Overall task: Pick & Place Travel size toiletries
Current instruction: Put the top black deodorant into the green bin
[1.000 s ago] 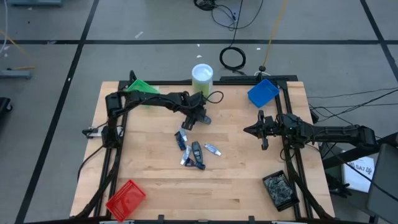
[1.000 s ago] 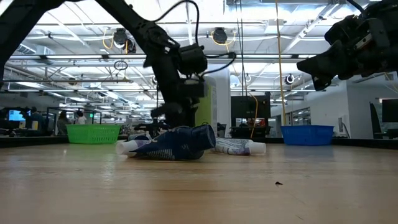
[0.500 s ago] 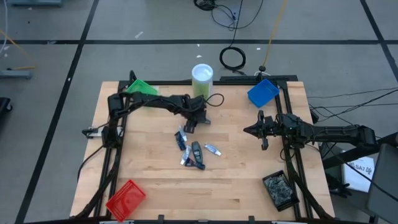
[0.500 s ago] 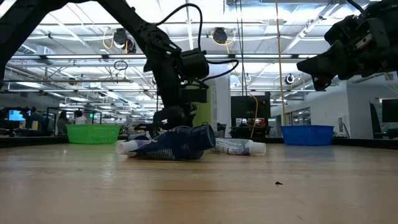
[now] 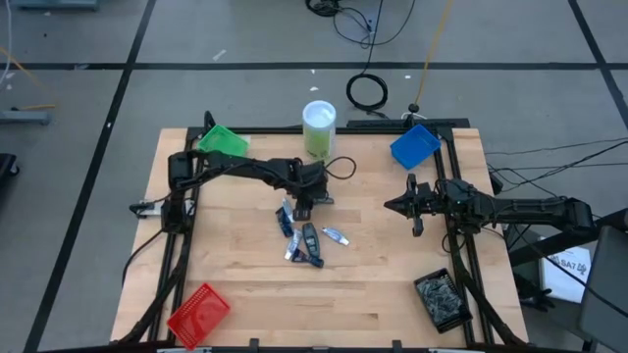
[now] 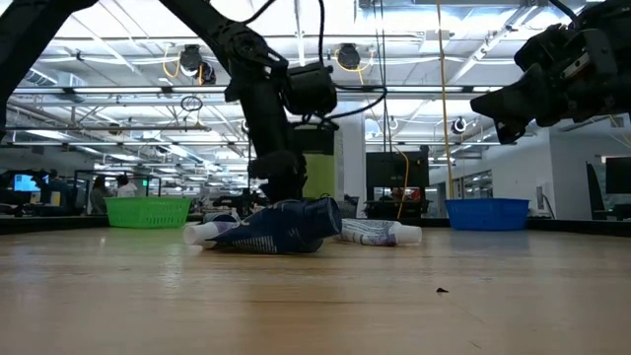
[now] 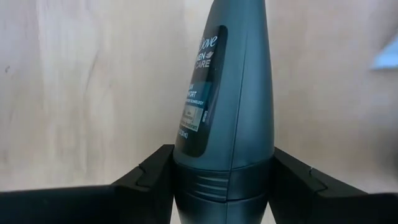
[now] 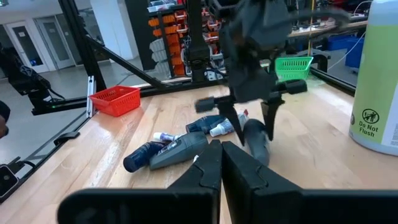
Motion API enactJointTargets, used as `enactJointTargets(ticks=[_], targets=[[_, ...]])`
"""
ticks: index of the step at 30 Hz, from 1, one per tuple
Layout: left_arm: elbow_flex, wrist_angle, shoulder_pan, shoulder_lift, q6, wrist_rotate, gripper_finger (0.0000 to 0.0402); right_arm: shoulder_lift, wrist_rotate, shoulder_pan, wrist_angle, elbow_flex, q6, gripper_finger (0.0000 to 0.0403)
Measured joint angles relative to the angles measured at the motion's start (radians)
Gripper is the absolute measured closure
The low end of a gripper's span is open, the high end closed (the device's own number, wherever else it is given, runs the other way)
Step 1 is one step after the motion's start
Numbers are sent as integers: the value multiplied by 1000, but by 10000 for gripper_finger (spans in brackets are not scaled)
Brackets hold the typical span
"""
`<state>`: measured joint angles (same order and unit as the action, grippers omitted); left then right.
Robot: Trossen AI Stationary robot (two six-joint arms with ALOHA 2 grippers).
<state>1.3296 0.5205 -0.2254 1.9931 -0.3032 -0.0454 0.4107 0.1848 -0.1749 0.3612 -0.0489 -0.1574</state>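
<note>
The travel size toiletries lie in a loose pile (image 5: 304, 240) mid-table: dark bottles and blue-and-white tubes (image 6: 380, 233), also visible in the right wrist view (image 8: 180, 146). My left gripper (image 5: 301, 208) stands at the pile's far edge, fingers pointing down, shut on a dark grey oblong bottle (image 7: 227, 93). My right gripper (image 5: 392, 206) hovers right of the pile, shut (image 8: 221, 163), touching nothing. My left gripper pinches the dark grey bottle between its two fingers (image 7: 149, 177) at the ribbed band near the bottle's cap end (image 7: 224, 183). It comes from above, and the bottle reaches down below the fingers (image 8: 256, 144), slightly tilted. Whether its lower end touches the table, I cannot tell.
A tall white-and-green canister (image 5: 319, 127) stands at the far edge behind the left gripper. Green bin (image 5: 224, 140) far left, blue bin (image 5: 414, 145) far right, red bin (image 5: 199, 314) near left, black tray (image 5: 442, 299) near right. Bare wood lies between pile and bins.
My left gripper has shifted a little toward the near edge, from beside the canister toward the pile, and its wrist has turned somewhat. The right arm has kept still and the pile has not moved.
</note>
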Motion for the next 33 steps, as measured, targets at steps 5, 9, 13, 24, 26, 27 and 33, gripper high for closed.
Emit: enactJointTargets(ticks=[5,9,13,24,26,27,33], targets=[[0,23,5,-66,10,-70,218,0,0,0,0,0,-14,403],[0,54,5,-148,12,-103,218,0,0,0,-1,0,-14,403],[-28,11,5,-250,28,-175,218,0,0,0,-2,0,-14,403],[-472,-406,4,-643,181,-182,218,3,0,0,-8,0,-14,403],[-563,-479,4,-714,222,-141,218,3,0,0,-8,0,-14,403],[-609,-504,6,-751,241,-124,218,3,0,0,-7,0,-14,403],[-834,-679,25,-946,341,-7,218,3,-1,0,-7,0,-14,403]])
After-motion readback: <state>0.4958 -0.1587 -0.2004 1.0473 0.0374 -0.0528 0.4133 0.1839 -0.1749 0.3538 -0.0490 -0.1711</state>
